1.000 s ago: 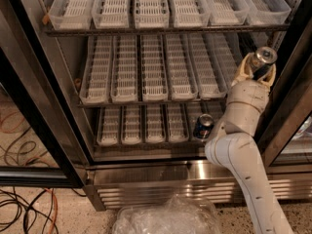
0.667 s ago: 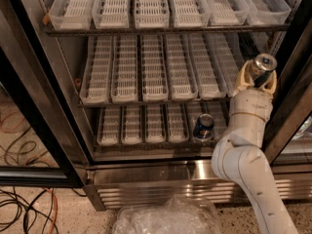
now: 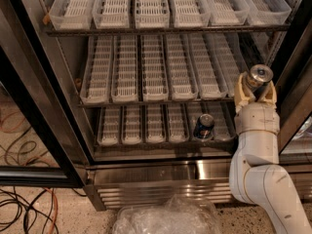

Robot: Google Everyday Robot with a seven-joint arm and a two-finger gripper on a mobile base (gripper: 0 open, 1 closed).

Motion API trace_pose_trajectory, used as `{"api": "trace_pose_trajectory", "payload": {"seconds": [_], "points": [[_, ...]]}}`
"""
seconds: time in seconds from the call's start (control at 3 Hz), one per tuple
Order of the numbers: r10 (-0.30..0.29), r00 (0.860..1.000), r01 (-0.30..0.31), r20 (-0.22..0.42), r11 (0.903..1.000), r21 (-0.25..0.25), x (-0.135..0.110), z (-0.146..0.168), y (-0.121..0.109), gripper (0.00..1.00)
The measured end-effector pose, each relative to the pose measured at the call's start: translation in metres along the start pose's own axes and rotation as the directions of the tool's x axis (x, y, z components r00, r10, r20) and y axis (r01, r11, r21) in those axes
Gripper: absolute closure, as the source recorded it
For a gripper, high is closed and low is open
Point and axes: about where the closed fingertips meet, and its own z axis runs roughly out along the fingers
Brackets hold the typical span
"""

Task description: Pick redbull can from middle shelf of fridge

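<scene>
Grey fridge behind, the gripper clamps the redbull can just off the middle shelf's right end. A weak hold, or a knock on the door frame, could drop it.

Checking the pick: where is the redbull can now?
At the right of the camera view, the redbull can sits clamped in the gripper, just off the middle shelf's right end.

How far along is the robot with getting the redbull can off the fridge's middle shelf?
Done: the gripper is shut on the redbull can, upright at the right end of the middle shelf. In hand: lifting it; whether it has cleared the shelf cannot be told. Left: drawing it out of the fridge.
</scene>
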Motion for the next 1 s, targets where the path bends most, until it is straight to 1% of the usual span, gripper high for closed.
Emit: {"api": "trace_pose_trajectory", "payload": {"seconds": [0.33,0.67,1.0], "points": [[-0.004,1.0,0.004,0.002,0.9999,-0.015,-0.001,-0.001,0.002,1.0],[-0.011,1.0,0.012,0.014,0.9949,-0.1,-0.009,-0.011,0.018,1.0],[-0.008,0.999,0.016,0.032,0.9712,-0.238,-0.021,-0.031,0.044,1.0]]}}
